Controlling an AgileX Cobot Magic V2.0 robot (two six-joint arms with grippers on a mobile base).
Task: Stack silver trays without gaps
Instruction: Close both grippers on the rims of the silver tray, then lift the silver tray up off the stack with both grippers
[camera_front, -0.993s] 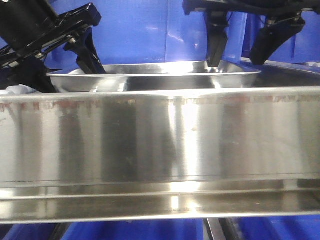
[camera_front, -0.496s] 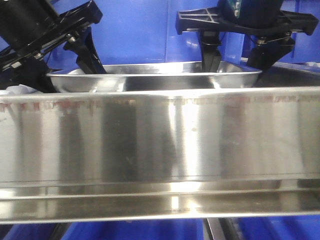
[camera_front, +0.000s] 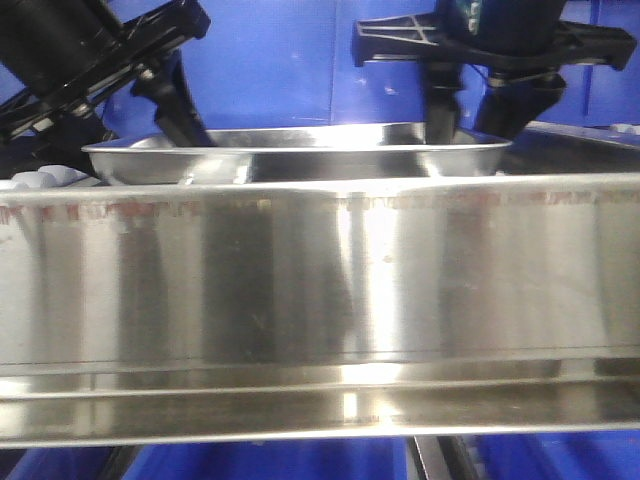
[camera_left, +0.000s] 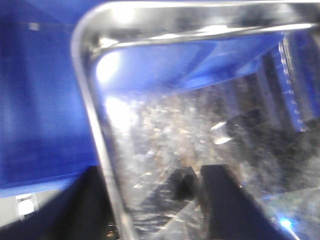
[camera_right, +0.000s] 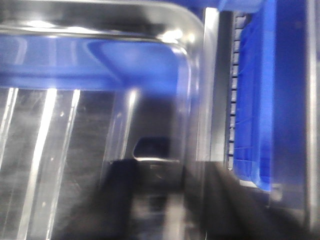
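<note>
- A silver tray (camera_front: 300, 160) sits level behind a long steel shelf rail (camera_front: 320, 280), which hides its lower part in the front view. Blue plastic fills the background.
- It is not clear whether one tray or a nested stack lies there; only one flared rim shows clearly.
- The left gripper (camera_left: 152, 172) stands at the tray's left end with its claw spread. One dark finger (camera_left: 92, 200) is just outside the rim and the other is inside the pan, over the mirror-bright floor.
- The thin rim runs between the two fingers, with a clear gap to the inner one.
- The right gripper (camera_front: 470, 130) comes down over the tray's right end. One finger is inside the pan and the other is at the outer edge of the rim.
- The right wrist view is blurred, so it cannot be told whether this claw is pinching the wall or only straddling it.
- A blue bin (camera_right: 252, 100) stands just beside the tray's right rim, behind a strip of steel.
</note>
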